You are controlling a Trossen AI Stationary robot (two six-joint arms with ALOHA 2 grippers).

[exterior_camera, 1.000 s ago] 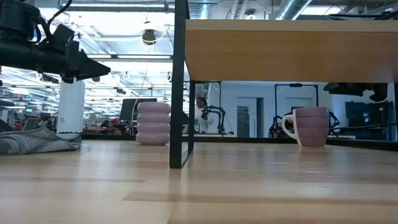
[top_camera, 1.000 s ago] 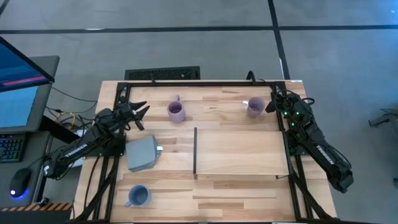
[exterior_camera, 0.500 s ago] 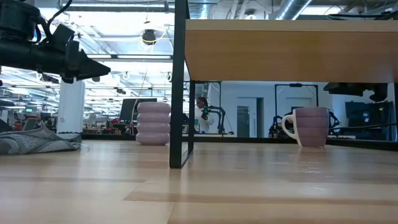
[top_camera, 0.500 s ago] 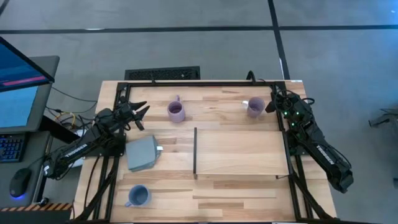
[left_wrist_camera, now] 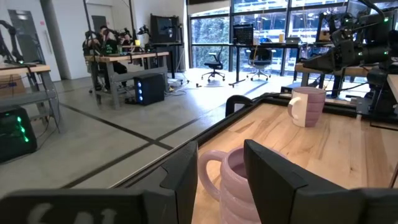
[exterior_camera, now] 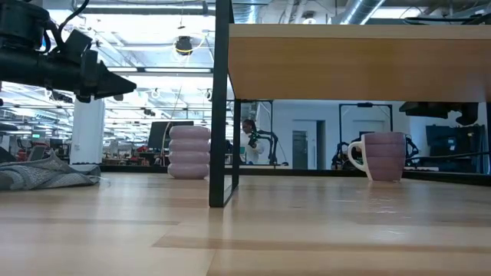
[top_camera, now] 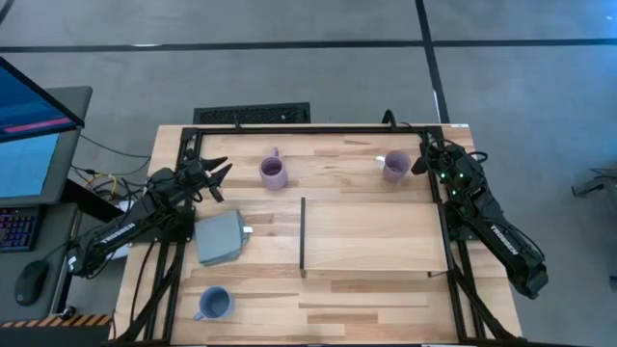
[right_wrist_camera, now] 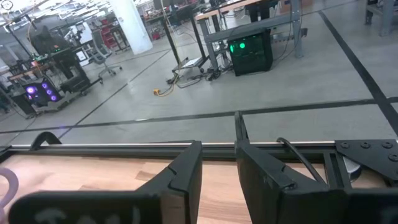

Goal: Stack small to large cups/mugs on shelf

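Evidently nothing is held yet — both grippers, left (top_camera: 218, 175) and right (top_camera: 421, 160), hang parted and empty, each beside a purple mug (top_camera: 273, 173); the shelf (top_camera: 376, 236) is bare.

Two dark jointed arms — white lettering along each forearm, flat black fingers

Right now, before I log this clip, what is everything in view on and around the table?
Ribbed lavender mug: one, far side of the table, left of centre.
Smooth lavender mug: one, far side, right.
Blue-grey mug: one, near-left corner.
Shelf: one, light wood, raised, black strip on its left edge, bare.
Grey folded cloth: one, left of the shelf.
Left gripper: open, empty, beside the ribbed mug.
Right gripper: open, empty, beside the smooth mug.
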